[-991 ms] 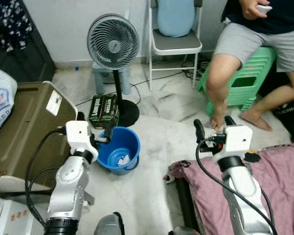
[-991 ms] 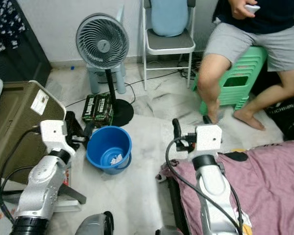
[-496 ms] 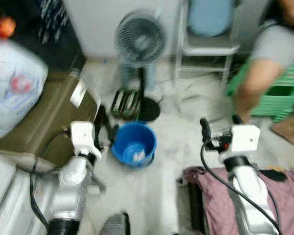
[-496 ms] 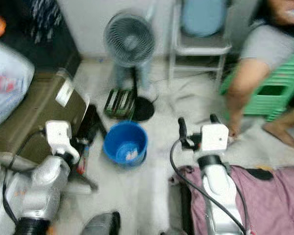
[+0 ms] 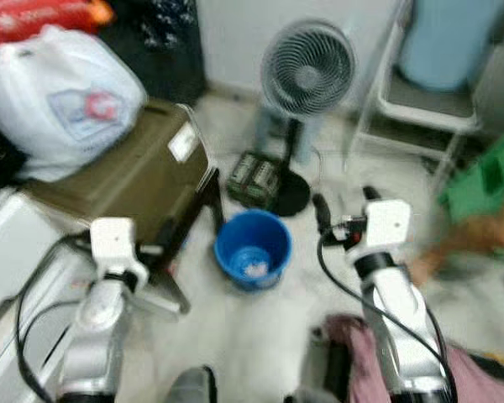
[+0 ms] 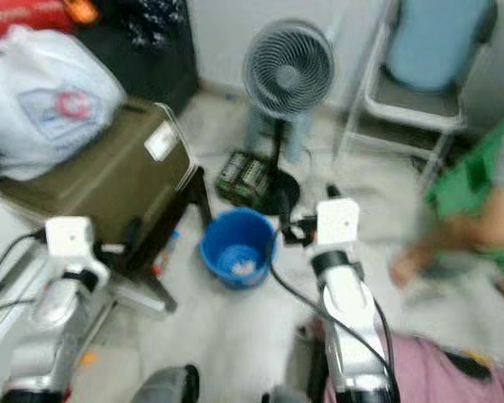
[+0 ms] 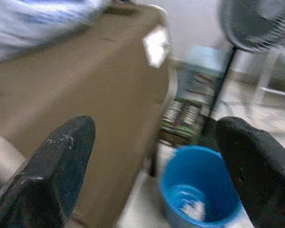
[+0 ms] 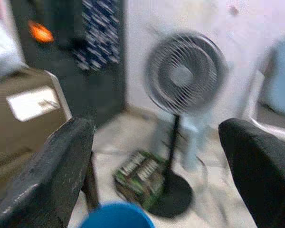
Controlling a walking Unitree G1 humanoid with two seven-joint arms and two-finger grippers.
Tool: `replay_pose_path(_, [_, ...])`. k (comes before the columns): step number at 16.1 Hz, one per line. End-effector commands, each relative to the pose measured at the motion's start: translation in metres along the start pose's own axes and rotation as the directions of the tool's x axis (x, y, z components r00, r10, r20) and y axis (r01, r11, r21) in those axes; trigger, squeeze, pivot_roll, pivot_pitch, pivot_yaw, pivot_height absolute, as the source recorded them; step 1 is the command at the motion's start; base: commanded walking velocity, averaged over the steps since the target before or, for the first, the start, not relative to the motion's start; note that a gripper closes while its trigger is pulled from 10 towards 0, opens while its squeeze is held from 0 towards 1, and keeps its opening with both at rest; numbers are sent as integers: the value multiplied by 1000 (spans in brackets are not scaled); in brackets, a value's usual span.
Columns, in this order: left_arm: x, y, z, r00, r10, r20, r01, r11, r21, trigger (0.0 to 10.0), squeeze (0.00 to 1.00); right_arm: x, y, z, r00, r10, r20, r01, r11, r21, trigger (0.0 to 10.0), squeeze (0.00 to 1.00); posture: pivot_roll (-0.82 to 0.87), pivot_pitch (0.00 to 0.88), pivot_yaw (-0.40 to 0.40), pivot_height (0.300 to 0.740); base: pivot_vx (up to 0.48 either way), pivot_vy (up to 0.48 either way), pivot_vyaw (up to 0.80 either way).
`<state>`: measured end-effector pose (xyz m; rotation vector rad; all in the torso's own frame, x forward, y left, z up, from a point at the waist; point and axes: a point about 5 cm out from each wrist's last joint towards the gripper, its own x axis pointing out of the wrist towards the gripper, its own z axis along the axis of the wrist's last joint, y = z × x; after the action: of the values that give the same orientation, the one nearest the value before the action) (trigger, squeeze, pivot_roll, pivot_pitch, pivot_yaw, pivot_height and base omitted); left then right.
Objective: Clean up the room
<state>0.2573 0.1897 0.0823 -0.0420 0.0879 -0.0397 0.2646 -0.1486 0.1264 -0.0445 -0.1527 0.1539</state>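
Both tools, left (image 7: pixel 152 161) and right (image 8: pixel 156 156), spread wide and empty above floor near blue bucket (image 5: pixel 253 249); frames blurred.

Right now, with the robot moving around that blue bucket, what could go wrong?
The view is blurred, so the robot is likely moving in a tight spot. The bucket sits just ahead and could be kicked over. The fan and its floor cord stand close behind it, a tipping or snagging risk. Both open pincers are empty.
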Motion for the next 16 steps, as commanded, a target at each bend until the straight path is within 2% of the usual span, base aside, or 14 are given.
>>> replay_pose_path(1, [-1,-5,3,1000,-8,16,8,1000,3,10000,0,-4,-4,-6,1000,-3,-29,3,1000,2,10000,0,-26,102,-24,740,0,0,0])
replay_pose_path(4, [-6,-8,1,1000,0,14,0,1000,2,10000,0,3,-2,-5,999,34,-25,-34,999,-8,10000,0,-17,120,-36,740,0,0,0])
replay_pose_path(7, [-12,-5,-2,1000,13,-2,-13,1000,-2,10000,0,3,0,-5,999,42,-22,-43,999,-5,10000,0,-22,128,-39,740,0,0,415])
replay_pose_path(16, [-11,-6,-1,1000,10,-5,-10,1000,4,10000,0,1,1,-5,999,50,-19,-51,999,-10,10000,0,-25,134,-36,740,0,0,778])
